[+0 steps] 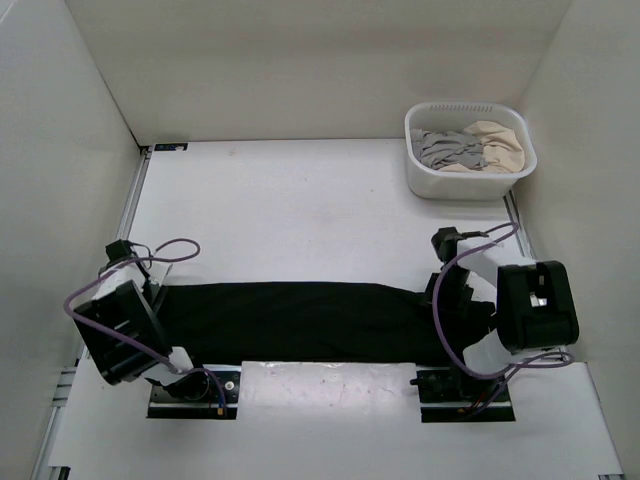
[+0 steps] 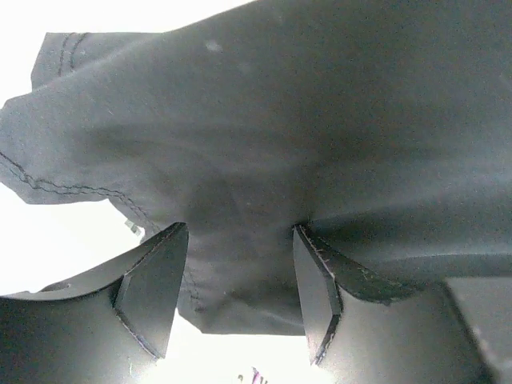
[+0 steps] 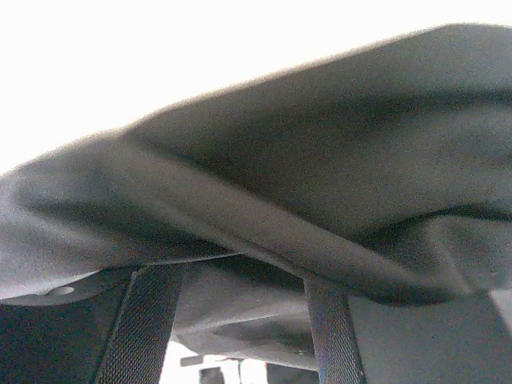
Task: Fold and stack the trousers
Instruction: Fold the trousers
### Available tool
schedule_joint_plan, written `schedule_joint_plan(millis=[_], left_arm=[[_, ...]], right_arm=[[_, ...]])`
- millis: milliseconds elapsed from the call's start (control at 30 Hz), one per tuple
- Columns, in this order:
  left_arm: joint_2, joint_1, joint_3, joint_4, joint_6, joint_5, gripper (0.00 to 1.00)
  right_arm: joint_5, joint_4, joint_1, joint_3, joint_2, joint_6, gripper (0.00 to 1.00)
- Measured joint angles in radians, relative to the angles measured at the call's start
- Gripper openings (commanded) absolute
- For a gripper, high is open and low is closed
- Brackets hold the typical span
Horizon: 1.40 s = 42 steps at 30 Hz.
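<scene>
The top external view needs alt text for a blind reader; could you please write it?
Black trousers lie stretched in a long band across the near side of a white table, the left arm at one end, the right arm at the other. A white basket of grey and beige garments stands far right.

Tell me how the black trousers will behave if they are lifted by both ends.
Probably floppy: the trousers lie flat and crease softly at the left gripper. The middle would likely sag, since they stretch out long and thin. The matte fabric looks unlikely to slip.
</scene>
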Motion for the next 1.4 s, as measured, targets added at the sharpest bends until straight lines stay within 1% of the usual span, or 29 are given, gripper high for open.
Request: schedule_joint_plan(millis=[133, 233, 300, 367, 467, 500, 567, 600, 633, 667, 700, 800, 867, 1000, 1067, 1133, 1200, 1267, 1333, 1400], left_arm=[[0.127, -0.041, 0.109, -0.019, -0.064, -0.053, 0.67], [0.217, -0.083, 0.206, -0.013, -0.106, -0.057, 0.66], [0.269, -0.120, 0.269, -0.001, -0.129, -0.047, 0.66], [0.308, -0.151, 0.320, 0.025, -0.148, -0.033, 0.66], [0.350, -0.184, 0.378, 0.054, -0.179, 0.001, 0.66], [0.357, -0.189, 0.388, 0.060, -0.188, 0.009, 0.67], [0.369, -0.193, 0.407, 0.063, -0.211, 0.029, 0.67], [0.374, -0.193, 0.416, 0.063, -0.222, 0.038, 0.67], [0.379, -0.193, 0.424, 0.061, -0.233, 0.048, 0.69], [0.382, -0.193, 0.433, 0.056, -0.243, 0.060, 0.69], [0.384, -0.192, 0.443, 0.051, -0.255, 0.077, 0.69], [0.385, -0.194, 0.472, 0.027, -0.285, 0.113, 0.70], [0.385, -0.196, 0.495, 0.007, -0.306, 0.124, 0.70], [0.383, -0.198, 0.507, -0.017, -0.330, 0.130, 0.70], [0.383, -0.200, 0.506, -0.034, -0.340, 0.130, 0.70], [0.381, -0.202, 0.506, -0.047, -0.349, 0.130, 0.71], [0.378, -0.203, 0.503, -0.053, -0.358, 0.133, 0.71], [0.375, -0.204, 0.498, -0.062, -0.365, 0.140, 0.71], [0.374, -0.207, 0.493, -0.068, -0.370, 0.148, 0.71], [0.374, -0.212, 0.491, -0.071, -0.373, 0.154, 0.71]], right_arm=[[0.003, -0.020, -0.092, 0.107, 0.113, -0.004, 0.63], [0.041, -0.014, -0.116, 0.275, 0.233, -0.018, 0.63], [0.069, 0.018, -0.119, 0.403, 0.312, -0.027, 0.63], [0.106, 0.085, -0.123, 0.513, 0.372, -0.036, 0.63], [0.147, 0.154, -0.134, 0.612, 0.423, -0.045, 0.63], [0.152, 0.167, -0.138, 0.625, 0.428, -0.048, 0.66], [0.155, 0.174, -0.145, 0.633, 0.429, -0.055, 0.76], [0.153, 0.173, -0.146, 0.633, 0.429, -0.061, 0.82], [0.148, 0.172, -0.149, 0.632, 0.428, -0.067, 0.92], [0.138, 0.172, -0.150, 0.631, 0.422, -0.071, 0.98], [0.123, 0.172, -0.150, 0.624, 0.409, -0.080, 0.99], [0.095, 0.137, -0.152, 0.608, 0.302, -0.094, 0.99], [0.076, 0.122, -0.166, 0.608, 0.196, -0.093, 0.99], [0.032, 0.095, -0.256, 0.599, -0.041, -0.068, 0.99], [0.000, 0.104, -0.312, 0.525, -0.143, -0.041, 0.99], [-0.043, 0.094, -0.358, 0.392, -0.224, -0.010, 0.99], [-0.081, 0.097, -0.391, 0.247, -0.264, 0.030, 0.99], [-0.115, 0.103, -0.421, 0.124, -0.270, 0.064, 0.99], [-0.129, 0.128, -0.451, 0.058, -0.266, 0.084, 0.99], [-0.128, 0.177, -0.468, 0.044, -0.256, 0.088, 0.99]])
